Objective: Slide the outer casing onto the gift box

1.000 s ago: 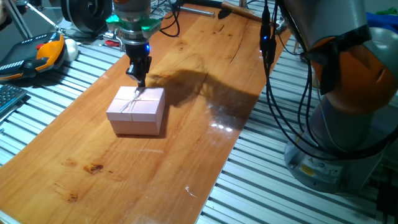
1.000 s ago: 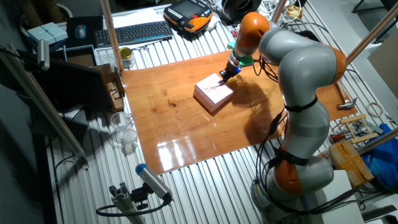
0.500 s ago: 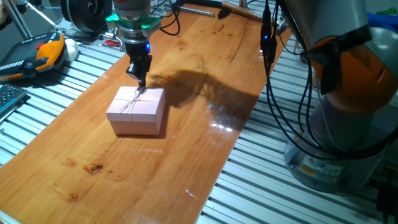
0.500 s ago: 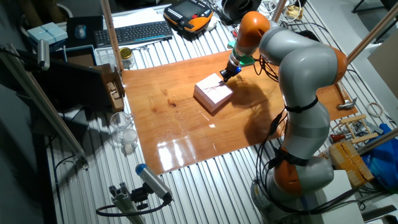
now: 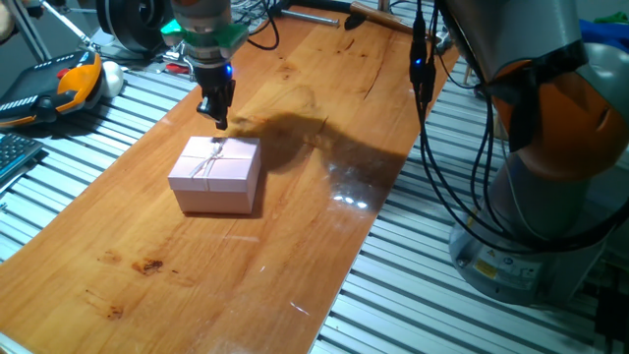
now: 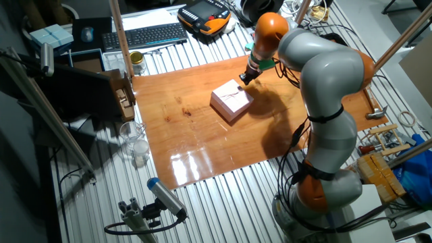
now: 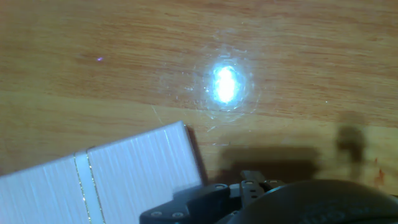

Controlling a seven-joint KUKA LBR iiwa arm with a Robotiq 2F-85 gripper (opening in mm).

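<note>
Hand [image 5: 216, 120] hangs just above the far edge of the outer casing [image 5: 215, 175], not touching it. Fingers look pressed together with nothing between them, so clenched and holding nothing. In the other fixed view the hand [image 6: 244, 79] sits just off the casing's [image 6: 231, 102] far corner, by the arm's green ring.

Outer casing: pale pink square cover, sitting flat on the wooden counter [image 5: 295, 236], roughly centre of the board and a bit toward the left edge in one fixed view. Thin light string runs across its top and is tied in a bow [image 5: 212, 154] near the far side, right below the fingertips.

Gift box: can't see it as a separate item in any view. Only one pink block on the counter; can't tell from these views whether the tray is inside it.

Hand view: sharp. Pale corner of the casing [image 7: 99, 180] at lower left with the string line across it, dark hand body along the bottom edge, bright light glare on the counter [image 7: 112, 62] beyond.

Off the board, far left on the slatted bench: orange-and-black pendant [image 5: 54, 87]. Robot base [image 5: 550, 197] with black cables on the right.
</note>
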